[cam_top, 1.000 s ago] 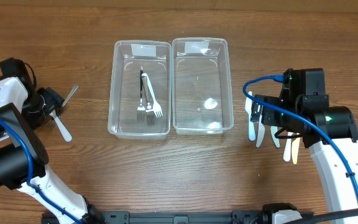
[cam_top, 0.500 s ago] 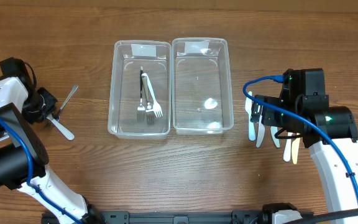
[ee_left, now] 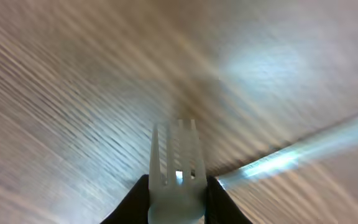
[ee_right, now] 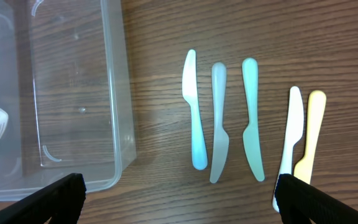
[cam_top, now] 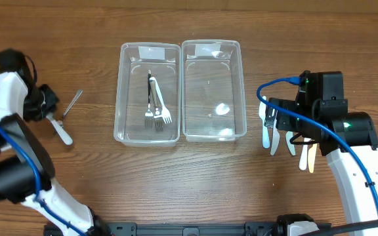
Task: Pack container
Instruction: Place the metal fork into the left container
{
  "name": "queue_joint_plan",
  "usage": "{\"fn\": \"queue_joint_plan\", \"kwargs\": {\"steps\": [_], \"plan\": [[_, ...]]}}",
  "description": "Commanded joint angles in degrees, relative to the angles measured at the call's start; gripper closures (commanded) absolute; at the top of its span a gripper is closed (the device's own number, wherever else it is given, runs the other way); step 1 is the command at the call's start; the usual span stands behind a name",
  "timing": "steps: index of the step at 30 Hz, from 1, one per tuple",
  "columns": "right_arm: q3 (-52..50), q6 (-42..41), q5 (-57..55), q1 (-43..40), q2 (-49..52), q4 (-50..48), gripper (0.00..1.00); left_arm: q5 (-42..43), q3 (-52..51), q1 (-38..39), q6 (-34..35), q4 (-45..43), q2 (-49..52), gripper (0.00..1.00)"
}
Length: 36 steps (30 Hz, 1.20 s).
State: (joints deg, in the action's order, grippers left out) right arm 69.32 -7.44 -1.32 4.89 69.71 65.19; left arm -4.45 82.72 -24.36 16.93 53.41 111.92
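Pinching the white fork [ee_left: 174,194] by its neck, the left gripper [ee_left: 177,183], tines jutting beyond its tips.

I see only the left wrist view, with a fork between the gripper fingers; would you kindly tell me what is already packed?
Observer: Three forks lie in the left container; the right container holds no cutlery.
Operator: Thank you; is another fork lying near the left gripper?
Observer: Yes, a grey fork lies on the table beside the left gripper, which grips your white fork.
Operator: And the knives?
Observer: Five knives lie in a row right of the right container, under the open right gripper.
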Motion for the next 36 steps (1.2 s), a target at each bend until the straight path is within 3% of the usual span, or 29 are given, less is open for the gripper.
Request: {"fn": "queue_joint_plan", "kwargs": {"steps": [1,6,9,15,22,24,29,32,33,36], "plan": [[1.6,0.2,0.1,-0.1,0.0,-0.6,0.00,0.2,4.5,5.8,-2.9,2.5,-13.6,0.96],[1.6,0.0,0.1,-0.1,0.0,-1.5,0.00,0.5,4.6,21.0,-3.5,4.2,-25.4,0.96],[1.6,0.0,0.2,-0.1,0.0,-1.4,0.00,0.0,4.6,31.1,-3.4,3.7,-26.3,0.96],[1.6,0.0,1.5,-0.1,0.0,-1.4,0.00,0.5,4.5,40.0,-2.6,0.0,-17.2,0.96],[1.6,0.0,1.5,-0.1,0.0,-0.8,0.00,1.5,4.5,41.4,-2.8,-4.9,-2.9,0.95],[1.6,0.0,1.5,-0.1,0.0,-0.7,0.00,1.5,4.5,41.4,-2.8,-5.5,-2.2,0.69],[1.6,0.0,1.5,-0.1,0.0,-0.6,0.00,1.6,9.1,41.4,-5.1,-1.9,-2.6,0.37],[1.6,0.0,1.5,-0.1,0.0,-0.3,0.00,1.4,16.7,41.2,-9.0,5.6,-4.7,0.13],[1.6,0.0,1.4,-0.1,0.0,-0.3,0.00,1.3,20.5,40.7,-11.1,9.8,-6.6,0.00],[1.6,0.0,1.4,-0.1,0.0,-0.3,0.00,1.2,24.5,37.0,-16.3,15.6,-12.6,0.00]]}}
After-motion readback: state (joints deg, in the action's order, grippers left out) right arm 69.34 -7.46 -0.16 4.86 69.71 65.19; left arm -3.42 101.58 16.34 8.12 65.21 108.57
